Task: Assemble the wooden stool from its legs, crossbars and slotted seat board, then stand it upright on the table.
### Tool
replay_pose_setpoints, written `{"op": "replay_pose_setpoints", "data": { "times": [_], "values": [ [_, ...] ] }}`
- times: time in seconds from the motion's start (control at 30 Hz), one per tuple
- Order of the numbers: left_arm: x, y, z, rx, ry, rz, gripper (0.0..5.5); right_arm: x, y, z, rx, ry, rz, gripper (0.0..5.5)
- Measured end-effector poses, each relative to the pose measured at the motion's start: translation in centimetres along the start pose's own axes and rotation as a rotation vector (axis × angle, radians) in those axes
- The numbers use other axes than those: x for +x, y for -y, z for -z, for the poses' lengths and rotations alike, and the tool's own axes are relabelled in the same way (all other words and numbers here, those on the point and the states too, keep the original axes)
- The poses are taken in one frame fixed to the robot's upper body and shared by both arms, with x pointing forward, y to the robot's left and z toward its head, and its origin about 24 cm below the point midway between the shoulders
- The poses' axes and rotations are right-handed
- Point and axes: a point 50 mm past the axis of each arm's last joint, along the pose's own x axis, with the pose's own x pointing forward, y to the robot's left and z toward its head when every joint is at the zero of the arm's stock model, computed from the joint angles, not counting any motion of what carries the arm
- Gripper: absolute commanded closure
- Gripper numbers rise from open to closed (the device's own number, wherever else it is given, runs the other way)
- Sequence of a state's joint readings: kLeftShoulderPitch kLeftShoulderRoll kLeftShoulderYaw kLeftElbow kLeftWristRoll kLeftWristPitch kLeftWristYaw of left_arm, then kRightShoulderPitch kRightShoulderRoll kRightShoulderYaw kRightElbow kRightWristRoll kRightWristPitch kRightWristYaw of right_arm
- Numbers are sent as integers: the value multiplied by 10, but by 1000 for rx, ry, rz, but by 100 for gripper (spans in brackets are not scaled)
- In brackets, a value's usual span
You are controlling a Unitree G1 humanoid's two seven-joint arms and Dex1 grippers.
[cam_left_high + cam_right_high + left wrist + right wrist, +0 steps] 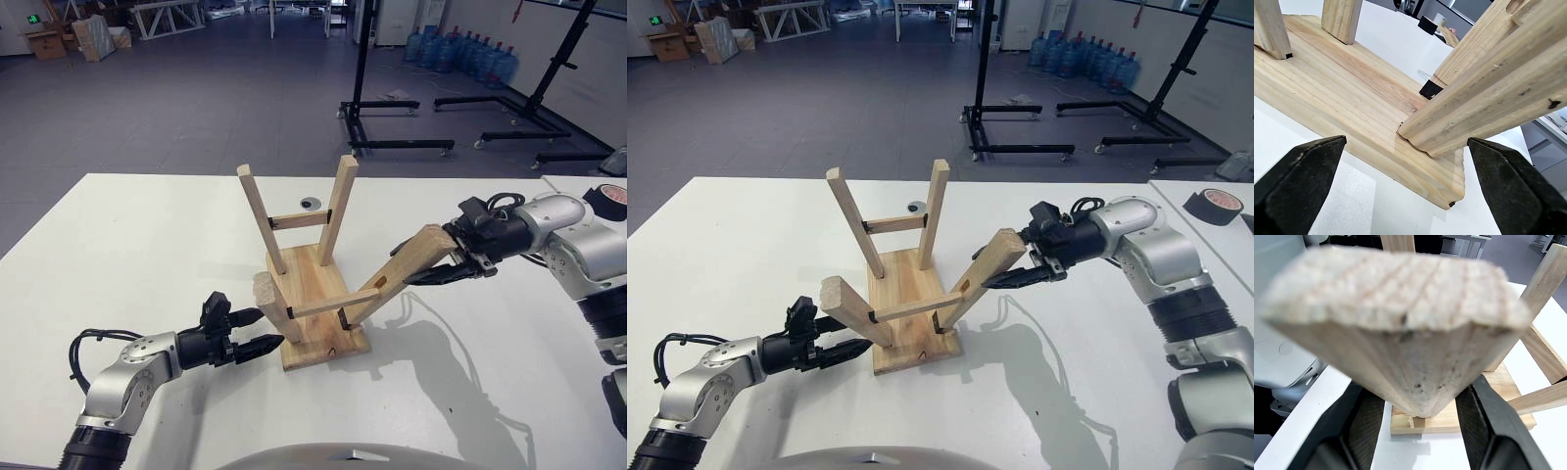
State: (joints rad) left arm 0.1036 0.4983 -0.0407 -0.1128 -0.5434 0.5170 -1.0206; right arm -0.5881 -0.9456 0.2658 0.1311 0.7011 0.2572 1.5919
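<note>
bench: the white bench carries the half-built stool near its middle, within reach of both arms.
seat board: the slotted seat board lies flat on the bench with the legs pointing up, which seems to be the easiest way to press them into their slots.
far legs: the far legs stand close to upright in the board, tied together by the far crossbar.
near legs: the tilted leg leans well out to the right and the near-left leg leans left; the near crossbar links them, and neither looks fully seated.
right pincer: the right pincer is closed on the tilted leg's upper end, probably to lever it upright.
left pincer: the left pincer is spread wide and holds nothing, low on the bench at the near-left leg's foot, apparently ready to brace it.
</note>
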Motion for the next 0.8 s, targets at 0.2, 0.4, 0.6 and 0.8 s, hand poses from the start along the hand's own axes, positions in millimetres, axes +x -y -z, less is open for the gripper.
{"op": "replay_pose_setpoints", "data": {
  "times": [0.2, 0.4, 0.6, 0.8],
  "values": [
    [0, -1, 0, 2, -1, -8, 95, 5, 2, -5, 11, -37, -9, 347],
    [1, -1, 1, -2, 7, -20, 95, 5, -3, -6, -12, -68, 1, 347],
    [1, -1, 1, -2, 9, -26, 95, 5, -4, -4, -43, -63, 18, 347],
    [1, -1, 1, 0, 10, -24, 95, 5, -4, -4, -59, -65, 14, 347]
  ]
}}
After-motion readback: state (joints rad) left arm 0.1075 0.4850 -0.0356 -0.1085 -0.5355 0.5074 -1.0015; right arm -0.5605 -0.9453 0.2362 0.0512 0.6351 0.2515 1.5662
